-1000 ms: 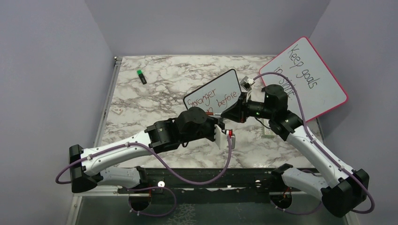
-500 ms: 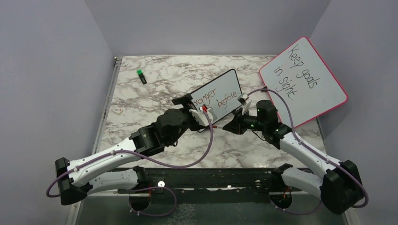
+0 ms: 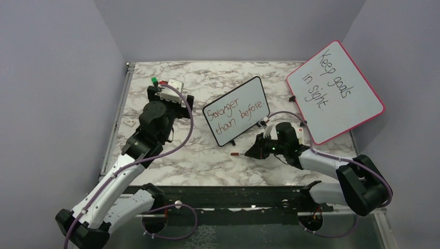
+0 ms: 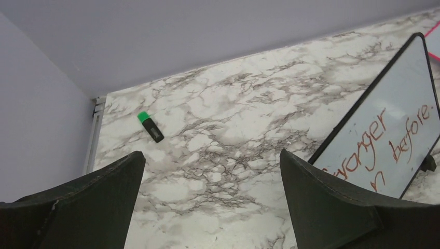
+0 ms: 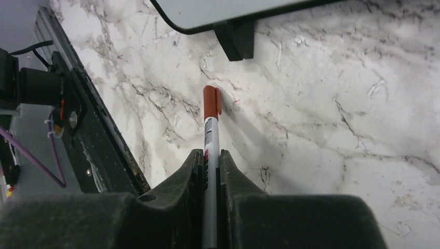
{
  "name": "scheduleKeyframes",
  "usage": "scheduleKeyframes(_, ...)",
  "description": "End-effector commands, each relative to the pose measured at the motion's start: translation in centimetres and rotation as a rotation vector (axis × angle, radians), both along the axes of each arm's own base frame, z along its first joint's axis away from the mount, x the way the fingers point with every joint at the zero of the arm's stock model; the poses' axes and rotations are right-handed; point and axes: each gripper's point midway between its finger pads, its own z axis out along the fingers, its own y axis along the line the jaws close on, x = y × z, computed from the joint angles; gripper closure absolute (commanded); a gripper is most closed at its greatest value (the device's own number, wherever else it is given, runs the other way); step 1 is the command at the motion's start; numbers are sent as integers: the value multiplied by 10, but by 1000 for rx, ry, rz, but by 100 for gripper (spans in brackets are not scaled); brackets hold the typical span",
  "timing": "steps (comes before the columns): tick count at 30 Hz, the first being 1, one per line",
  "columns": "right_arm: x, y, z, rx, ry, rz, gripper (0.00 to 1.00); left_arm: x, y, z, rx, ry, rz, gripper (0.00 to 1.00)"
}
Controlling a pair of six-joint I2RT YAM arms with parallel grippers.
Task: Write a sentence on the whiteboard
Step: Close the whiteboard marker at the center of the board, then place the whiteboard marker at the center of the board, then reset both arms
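The whiteboard (image 3: 236,111) stands tilted on its black feet mid-table, showing the sentence (image 3: 233,110) "Stronger than before." in reddish-brown. The left wrist view catches the whiteboard (image 4: 402,98) at right with part of the sentence (image 4: 386,148). My left gripper (image 3: 167,96) (image 4: 210,155) is raised over the back left, open and holding nothing. My right gripper (image 3: 254,151) (image 5: 210,153) is low in front of the board, shut on a white marker (image 5: 210,137) with a red cap (image 3: 236,154). One whiteboard foot (image 5: 236,39) shows just beyond the cap.
A larger pink-framed board (image 3: 334,91) with black handwriting leans at the back right. A green-capped black marker (image 4: 150,127) lies at the back left. The table's black front rail (image 5: 88,129) runs along the left of the right wrist view.
My left gripper opened and swung from the whiteboard's front to the back left. My right gripper dropped with the marker, down and toward the table's front. The whole sentence now shows.
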Motion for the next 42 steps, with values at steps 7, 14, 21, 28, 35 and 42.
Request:
scheduleKeyframes(7,1,-16,-27,-69,18,-113,67,-9,50,-15,-295,-18,69,1)
scheduleKeyframes(14,21,-43,-15,-170,-60,-271,23,-31,73,-21,-336,-84,131,1)
scheduleKeyframes(21,49,-93,60,-259,-265,-544,6,-52,93,-25,-406,-137,204,1)
scheduleKeyframes(28,44,-158,176,-260,-521,-827,0,-79,104,-12,-405,-200,197,1)
scheduleKeyframes(35,14,-212,253,-255,-724,-1006,0,-114,120,17,-559,-380,193,1)
scheduleKeyframes(42,-2,-238,259,-235,-812,-1116,0,-129,129,31,-709,-426,213,1)
